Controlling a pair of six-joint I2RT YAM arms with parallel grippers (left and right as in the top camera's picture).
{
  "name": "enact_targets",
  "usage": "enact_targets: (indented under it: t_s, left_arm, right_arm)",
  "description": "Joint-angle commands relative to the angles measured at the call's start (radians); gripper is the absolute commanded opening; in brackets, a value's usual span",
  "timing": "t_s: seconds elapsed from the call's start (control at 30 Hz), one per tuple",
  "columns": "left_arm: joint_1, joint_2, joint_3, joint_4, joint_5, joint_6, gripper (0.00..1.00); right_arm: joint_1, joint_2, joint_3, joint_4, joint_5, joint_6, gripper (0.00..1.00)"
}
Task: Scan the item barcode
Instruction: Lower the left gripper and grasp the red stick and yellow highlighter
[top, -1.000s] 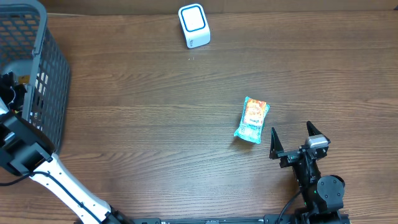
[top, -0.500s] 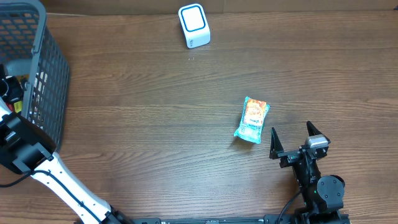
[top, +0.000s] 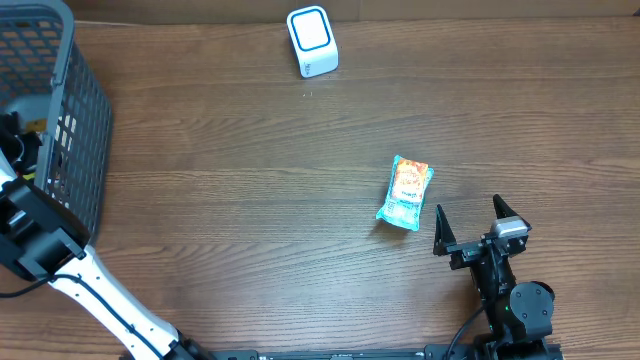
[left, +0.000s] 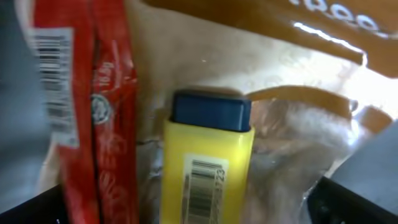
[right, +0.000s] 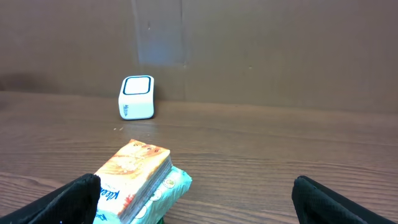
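Holding my right gripper (top: 467, 207) spread wide, empty. Tissue pack (top: 405, 193) lies just beside it at 10 o'clock, flat on the table (top: 250, 200), long axis roughly 12 to 6, top leaning toward 1. Best pinch across the short width, then on to the scanner (top: 312, 40), far off at 11 o'clock.

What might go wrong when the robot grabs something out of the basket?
It might pinch two things: the yellow box lies right against the red packet, on a crinkly bag. The scanner also stands far from the basket, so a loosely held item may drop on the way.
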Motion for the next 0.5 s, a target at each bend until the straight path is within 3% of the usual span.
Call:
enact_targets:
  t_s: [0.0, 0.07, 0.17, 0.2, 0.27, 0.3, 0.47]
  left_arm:
    - [0.001, 0.048, -0.127, 0.033, -0.023, 0.05, 1.0]
    - [0.001, 0.048, -0.162, 0.052, -0.023, 0.057, 1.0]
    - [0.001, 0.048, -0.169, 0.056, -0.015, 0.064, 0.88]
    - [0.0, 0.048, -0.166, 0.055, -0.008, 0.068, 0.8]
    - [0.0, 0.048, -0.16, 0.046, 0.006, 0.068, 0.37]
    - [-0.001, 0.048, -0.16, 0.044, 0.015, 0.068, 0.2]
    - [-0.001, 0.046, -0.159, 0.036, 0.018, 0.068, 0.09]
  right_arm:
    - [-0.006, -0.009, -0.01, 0.005, 0.01, -0.005, 1.0]
    - [-0.006, -0.009, -0.01, 0.005, 0.009, -0.005, 1.0]
    - [-0.006, -0.009, -0.01, 0.005, 0.01, -0.005, 1.0]
    - [-0.006, -0.009, -0.01, 0.005, 0.009, -0.005, 1.0]
    - [-0.006, -0.009, -0.01, 0.005, 0.009, -0.005, 1.0]
    - [-0.006, -0.009, -0.01, 0.005, 0.01, -0.005, 1.0]
    - [-0.006, -0.009, -0.01, 0.005, 0.01, -0.005, 1.0]
